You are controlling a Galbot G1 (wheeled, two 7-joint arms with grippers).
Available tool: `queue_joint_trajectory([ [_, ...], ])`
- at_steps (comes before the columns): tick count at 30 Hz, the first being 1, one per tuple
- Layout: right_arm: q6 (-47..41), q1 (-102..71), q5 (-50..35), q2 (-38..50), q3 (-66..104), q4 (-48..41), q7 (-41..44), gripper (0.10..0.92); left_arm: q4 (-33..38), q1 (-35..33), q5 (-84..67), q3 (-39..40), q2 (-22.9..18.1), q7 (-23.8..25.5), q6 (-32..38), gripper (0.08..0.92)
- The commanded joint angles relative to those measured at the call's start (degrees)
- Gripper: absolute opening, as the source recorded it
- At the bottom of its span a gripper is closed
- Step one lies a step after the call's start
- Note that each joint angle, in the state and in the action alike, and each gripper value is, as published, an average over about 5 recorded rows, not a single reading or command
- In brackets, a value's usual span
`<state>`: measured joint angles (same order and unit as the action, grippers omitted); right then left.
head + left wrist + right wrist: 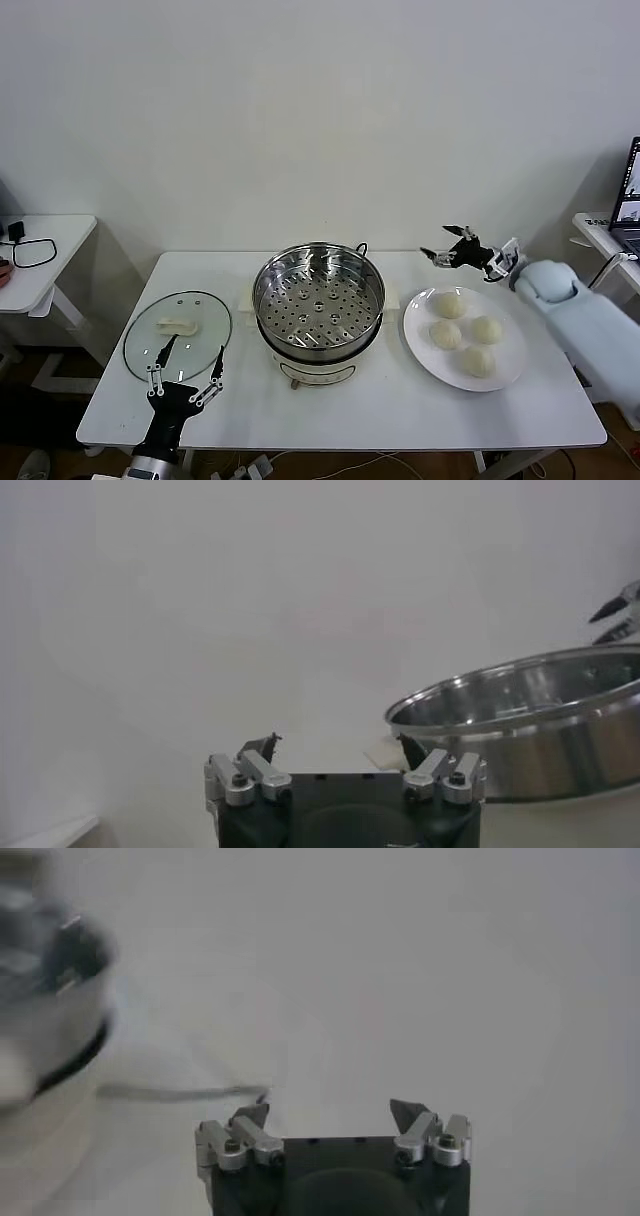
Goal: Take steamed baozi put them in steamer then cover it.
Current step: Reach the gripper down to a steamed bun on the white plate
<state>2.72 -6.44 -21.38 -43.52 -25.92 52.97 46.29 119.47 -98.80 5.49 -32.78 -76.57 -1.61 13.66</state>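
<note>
Hovering open, right hand (447, 246) — just behind the steamed baozi (466, 335)

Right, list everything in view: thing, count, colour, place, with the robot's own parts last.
table: one, white, under the steamer, cover and plate.
steamer: one, stainless steel on a white base, centre of the table, uncovered, perforated tray bare.
cover: one, clear glass with white handle, flat on the table left of the steamer.
plate: one, white, right of the steamer.
steamed baozi: four, cream-white, all on the plate.
side table: one, white, far left, with a black cable on it.
laptop: one, dark, at the right edge.
left gripper: one, black and silver, fingers open at the cover's near edge.
right gripper: one, black and silver, fingers open, behind the plate.
</note>
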Motion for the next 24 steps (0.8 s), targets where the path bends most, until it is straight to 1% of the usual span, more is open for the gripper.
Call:
queue_joint_trajectory([
  [1, 1.9, 14.4, 22.9, -4.3, -12.0, -13.7, 27.4, 0.823, -0.5, 0.3, -0.4, -0.3, -0.1, -0.1, -0.1, 0.823],
  [11, 5.4, 14.8, 30.6, -12.9, -13.2, -20.8, 25.5, 0.823, -1.5, 0.6, -0.5, -0.4, -0.4, -0.3, 0.0, 0.823],
  [19, 7.6, 13.4, 36.4, -15.7, -11.4, -24.1, 24.7, 0.823, -2.7, 0.8, -0.5, -0.6, -0.5, -0.3, 0.2, 0.823],
  [24, 8.2, 12.7, 37.6, -17.0, -10.7, -26.1, 22.3, 0.823, -2.7, 0.8, -0.5, -0.5, -0.7, -0.4, 0.3, 0.823],
])
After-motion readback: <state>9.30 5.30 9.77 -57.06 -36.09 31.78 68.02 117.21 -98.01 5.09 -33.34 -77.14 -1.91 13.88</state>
